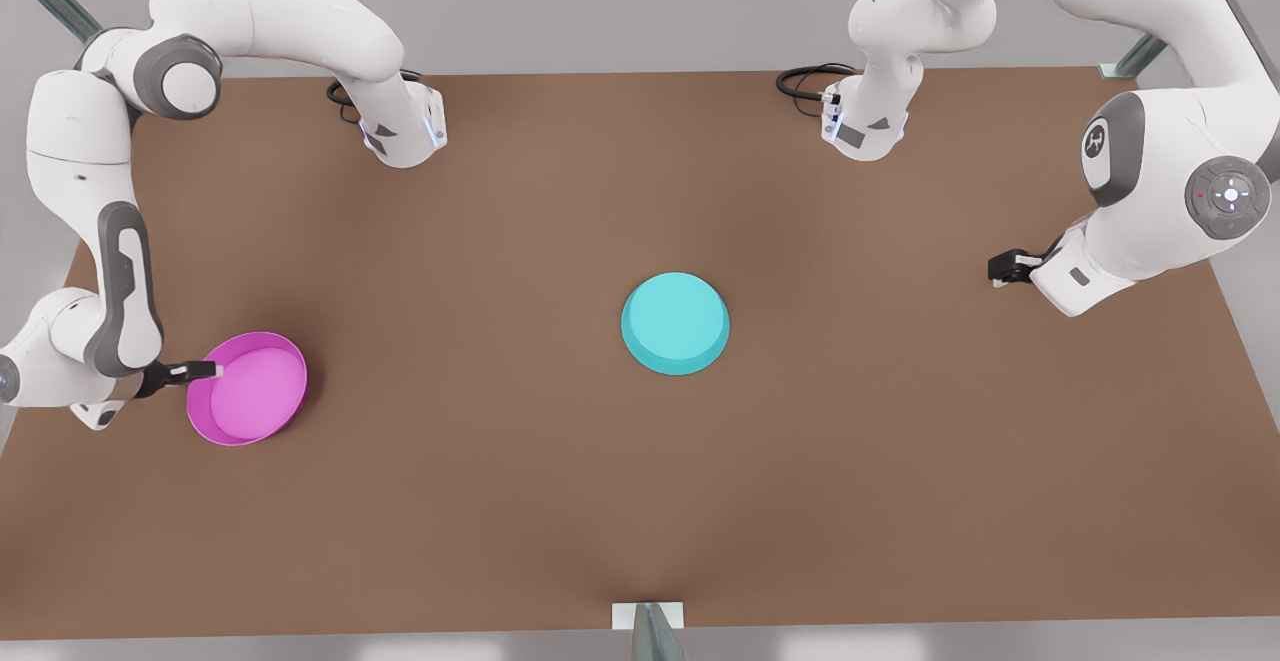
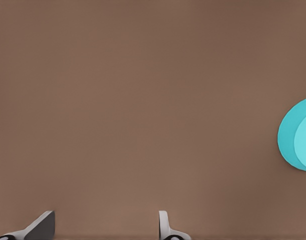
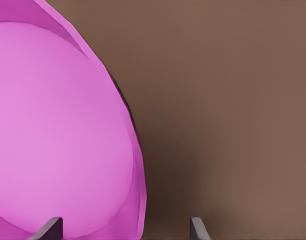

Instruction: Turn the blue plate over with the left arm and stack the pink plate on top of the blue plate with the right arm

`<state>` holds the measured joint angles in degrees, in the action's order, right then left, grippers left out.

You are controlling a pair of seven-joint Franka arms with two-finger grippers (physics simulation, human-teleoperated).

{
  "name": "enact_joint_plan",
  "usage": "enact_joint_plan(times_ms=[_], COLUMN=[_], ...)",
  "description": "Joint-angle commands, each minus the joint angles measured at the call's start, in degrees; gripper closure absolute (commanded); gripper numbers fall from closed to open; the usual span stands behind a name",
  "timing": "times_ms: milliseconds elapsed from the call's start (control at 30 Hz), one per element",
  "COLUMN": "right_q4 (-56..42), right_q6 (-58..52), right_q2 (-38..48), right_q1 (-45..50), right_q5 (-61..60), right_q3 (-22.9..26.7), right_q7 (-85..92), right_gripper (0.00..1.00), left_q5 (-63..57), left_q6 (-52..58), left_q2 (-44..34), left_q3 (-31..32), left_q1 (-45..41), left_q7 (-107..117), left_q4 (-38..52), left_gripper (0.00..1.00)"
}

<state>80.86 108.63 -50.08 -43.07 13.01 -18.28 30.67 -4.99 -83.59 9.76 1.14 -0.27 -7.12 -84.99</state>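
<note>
Two plates sit well apart on the brown table (image 1: pixel 560 501): the blue plate (image 1: pixel 675 323) lies near the middle, its flat underside facing up, so by my reckoning the flip is done; the pink plate (image 1: pixel 247 388) rests rim-up near the table's edge at the front view's left. My right gripper (image 1: pixel 205 371) is at that plate's rim, reaching in from the table edge, and in the right wrist view my fingertips (image 3: pixel 52 229) stand wide apart with the pink plate (image 3: pixel 63 130) under one of them, so nothing is gripped yet. My left gripper (image 1: pixel 1003 269) waits over bare table toward the opposite edge, fingers (image 2: pixel 165 225) spread and empty, the blue plate (image 2: pixel 298 135) off to one side. The risk from here, as I judge it, is a shallow pinch on the slanted glossy rim: closing off-centre could tip or skid the pink plate toward the edge, and a weak grip could let it swing during the carry and land askew on the blue one.
</note>
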Motion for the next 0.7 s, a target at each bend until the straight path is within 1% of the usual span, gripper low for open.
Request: enact_joint_plan(times_ms=[0, 33, 67, 233, 367, 467, 533, 667], right_q4=[0.0, -0.1, -0.1, -0.5, -0.6, -1.1, -1.3, -1.6], right_q6=[0.0, 0.0, 0.0, 0.0, -0.3, -3.8, -3.9, -4.2], right_q2=[-0.3, -0.4, -0.4, -1.0, -1.0, -1.1, -1.1, -1.3], right_q1=[0.1, 0.2, 0.2, 0.5, 0.7, 0.4, 0.2, 0.4], right_q5=[0.0, 0.1, 0.1, 0.1, 0.1, -0.4, -0.6, -3.1], right_q3=[0.0, 0.0, 0.0, 0.0, 0.0, 0.0, 0.0, 0.0], right_q7=[0.0, 0.0, 0.0, 0.0, 0.0, 0.4, 0.4, 0.0], right_gripper=[0.2, 0.24, 0.25, 0.27, 0.35, 0.35, 0.35, 0.4], left_q5=[0.1, 0.1, 0.0, 0.0, 0.0, 0.1, 0.1, 0.1], left_q6=[0.0, 0.0, 0.0, 0.0, 0.0, 0.2, 0.2, 0.2], left_q2=[0.0, 0.0, 0.0, 0.0, 0.0, -0.1, -0.1, -0.1], left_q3=[0.0, 0.0, 0.0, 0.1, 0.1, 0.1, 0.1, 0.4], left_q1=[0.0, 0.0, 0.0, 0.0, 0.0, 0.0, 0.0, 0.1], left_q7=[0.0, 0.0, 0.0, -0.1, -0.1, -0.1, -0.1, 0.0], left_q4=[0.0, 0.0, 0.0, 0.0, 0.0, 0.0, 0.0, 0.0], left_gripper=[0.0, 0.0, 0.0, 0.0, 0.0, 0.0, 0.0, 0.0])
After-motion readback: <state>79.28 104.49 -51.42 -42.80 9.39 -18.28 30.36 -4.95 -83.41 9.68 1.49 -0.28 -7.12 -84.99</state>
